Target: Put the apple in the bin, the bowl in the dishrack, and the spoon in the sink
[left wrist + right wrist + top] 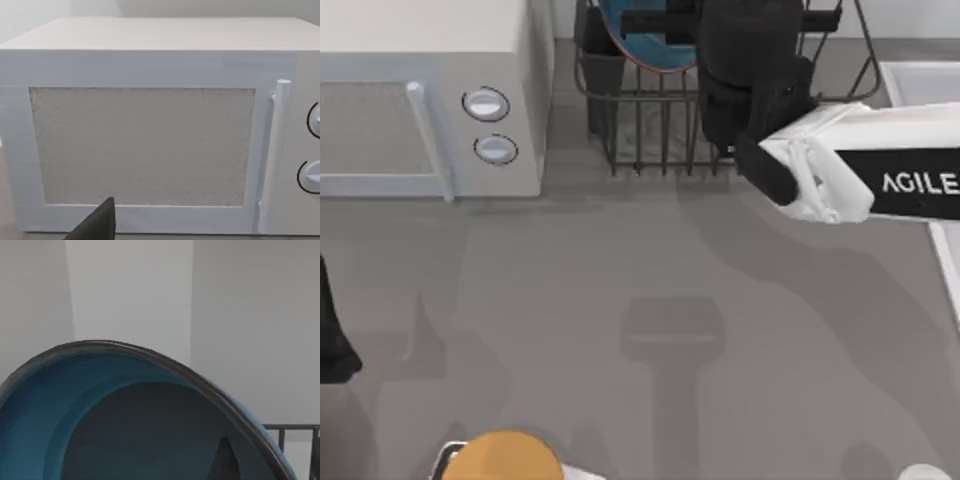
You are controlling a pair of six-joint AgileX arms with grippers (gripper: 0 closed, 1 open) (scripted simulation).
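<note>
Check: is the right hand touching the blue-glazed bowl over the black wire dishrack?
Cannot tell. In the top view the right arm's dark wrist covers the right hand beside the blue-glazed bowl above the black wire dishrack; the right wrist view shows no contact point.

A: Lighting, as we record it: even and fairly bright, with soft overlapping grey shadows on the counter (620,260), the broadest falling below the right arm (880,180).

B: We add a faint shadow strip under the microwave (430,100). No glare on its door (142,145); the grain there reads clearly.

A: Blur: the bowl (100,415) sits very close in the right wrist view, its rim soft, its inside shaded dark.
</note>
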